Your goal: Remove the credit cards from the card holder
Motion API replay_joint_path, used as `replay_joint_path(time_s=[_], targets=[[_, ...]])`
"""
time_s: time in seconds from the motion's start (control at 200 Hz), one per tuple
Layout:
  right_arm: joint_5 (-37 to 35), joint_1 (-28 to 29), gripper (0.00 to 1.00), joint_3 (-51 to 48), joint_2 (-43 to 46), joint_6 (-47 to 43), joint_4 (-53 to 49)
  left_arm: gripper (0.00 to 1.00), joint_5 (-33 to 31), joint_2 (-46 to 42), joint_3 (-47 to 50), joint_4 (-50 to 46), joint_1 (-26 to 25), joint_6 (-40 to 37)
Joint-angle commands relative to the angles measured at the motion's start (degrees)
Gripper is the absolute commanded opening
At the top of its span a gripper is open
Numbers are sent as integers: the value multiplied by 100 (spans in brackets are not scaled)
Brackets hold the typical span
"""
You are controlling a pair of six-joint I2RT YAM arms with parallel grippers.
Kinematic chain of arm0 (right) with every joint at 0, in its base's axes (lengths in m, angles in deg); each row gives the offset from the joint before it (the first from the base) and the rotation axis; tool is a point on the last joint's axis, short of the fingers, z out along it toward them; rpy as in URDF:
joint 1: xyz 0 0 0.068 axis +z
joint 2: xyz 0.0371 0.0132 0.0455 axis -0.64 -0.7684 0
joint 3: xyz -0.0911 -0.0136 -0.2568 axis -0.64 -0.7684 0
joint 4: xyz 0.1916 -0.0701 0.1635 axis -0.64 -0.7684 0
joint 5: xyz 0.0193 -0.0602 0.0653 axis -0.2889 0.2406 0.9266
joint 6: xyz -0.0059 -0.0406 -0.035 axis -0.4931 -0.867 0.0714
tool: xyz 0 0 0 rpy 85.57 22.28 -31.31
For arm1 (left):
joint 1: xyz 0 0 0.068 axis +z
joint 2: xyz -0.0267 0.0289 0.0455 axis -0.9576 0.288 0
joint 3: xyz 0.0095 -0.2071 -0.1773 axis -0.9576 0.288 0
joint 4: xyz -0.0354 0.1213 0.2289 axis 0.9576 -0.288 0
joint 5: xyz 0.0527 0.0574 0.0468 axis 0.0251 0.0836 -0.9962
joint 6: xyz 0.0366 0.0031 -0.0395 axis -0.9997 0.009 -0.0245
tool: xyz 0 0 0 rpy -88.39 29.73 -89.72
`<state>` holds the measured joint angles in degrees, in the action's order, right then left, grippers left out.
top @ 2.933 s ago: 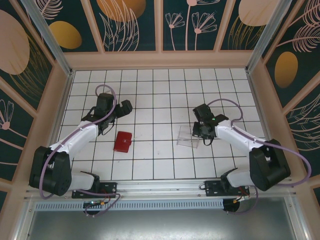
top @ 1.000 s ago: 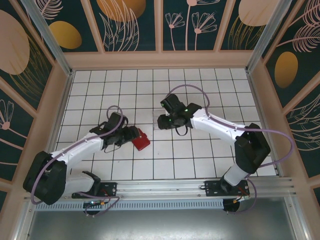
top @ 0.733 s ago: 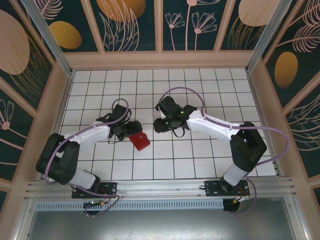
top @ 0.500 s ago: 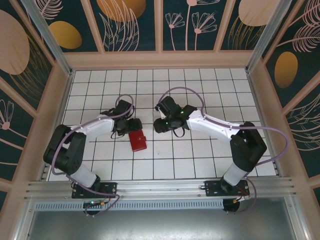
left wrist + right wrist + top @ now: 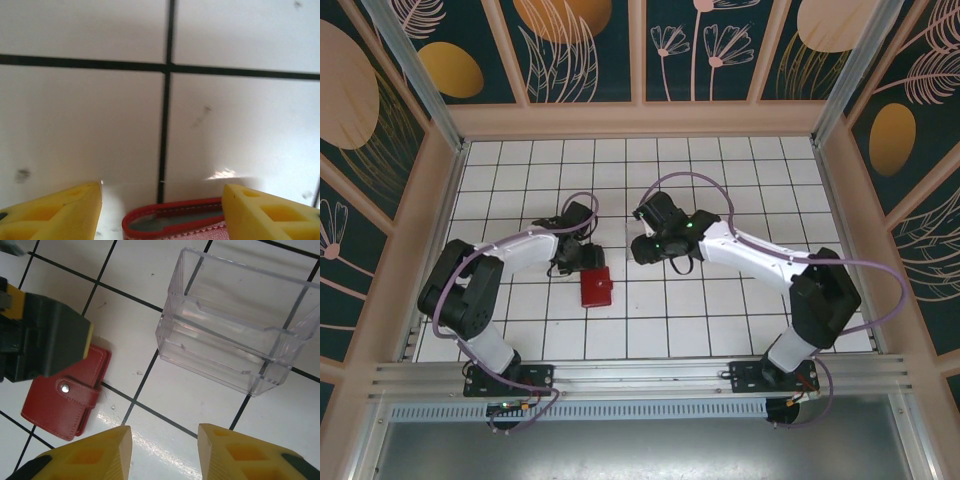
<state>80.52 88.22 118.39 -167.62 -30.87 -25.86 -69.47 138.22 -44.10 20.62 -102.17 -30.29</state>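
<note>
Comparing the top views, we find the wallet (image 5: 595,288) shifted right from its first spot and turned square to the grid. It lies flat on the desk (image 5: 720,320), left of centre.

The left end effector (image 5: 162,202) has swung in from the far left and now sits at the wallet's far edge. Its fingers are spread with the red rim low between them; we cannot tell whether they touch it.

The right end effector (image 5: 162,452) has come across from the right side, bringing the clear box (image 5: 232,347) with it. The box now stands released on the desk, just beyond the spread, empty fingers and near the wallet.

The snap tab (image 5: 75,390) is fastened and no cards show. We judge positioning complete; opening the wallet is the next step.
</note>
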Motion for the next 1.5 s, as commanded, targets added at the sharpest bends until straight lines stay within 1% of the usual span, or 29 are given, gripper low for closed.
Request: replay_joint_path(time_s=[0.0,0.065,0.105,0.16,0.275,0.35,0.425,0.48,0.57,0.65,0.751,0.856,0.971,1.166,1.491], targets=[[-24,9,40,-238,339,-454,80,65,359,-202,173,-50,-217,135],[98,18,39,-386,457,-712,229,65,564,-267,268,85,-303,267],[154,31,39,-463,502,-851,308,65,585,-300,316,109,-354,321],[268,37,39,-563,537,-1029,413,65,487,-413,401,94,-366,406],[411,212,39,-703,520,-1344,646,66,32,-849,489,-32,-346,577],[412,469,38,-764,476,-1550,826,66,28,-1112,523,-89,-275,631],[228,691,38,-663,312,-1559,863,67,20,-1351,633,-124,-169,653],[163,805,37,-473,111,-1455,769,67,102,-1520,813,-79,13,641],[50,1000,37,-79,-321,-1253,515,66,575,-1842,1278,197,459,601],[-14,1134,36,370,-771,-1084,159,66,662,-2059,1508,249,777,534],[-38,1302,36,845,-1236,-977,-165,66,868,-2173,1740,365,1071,479],[-59,1418,36,1264,-1653,-897,-441,64,1320,-2250,2031,618,1528,430],[-86,1510,35,1671,-2027,-870,-731,64,1427,-2364,2132,666,1860,388],[-87,1624,35,2024,-2478,-890,-934,65,1469,-2318,2089,680,1986,337],[-157,1677,38,2196,-2807,-1147,-1000,66,1535,-2290,2099,706,1986,330]])
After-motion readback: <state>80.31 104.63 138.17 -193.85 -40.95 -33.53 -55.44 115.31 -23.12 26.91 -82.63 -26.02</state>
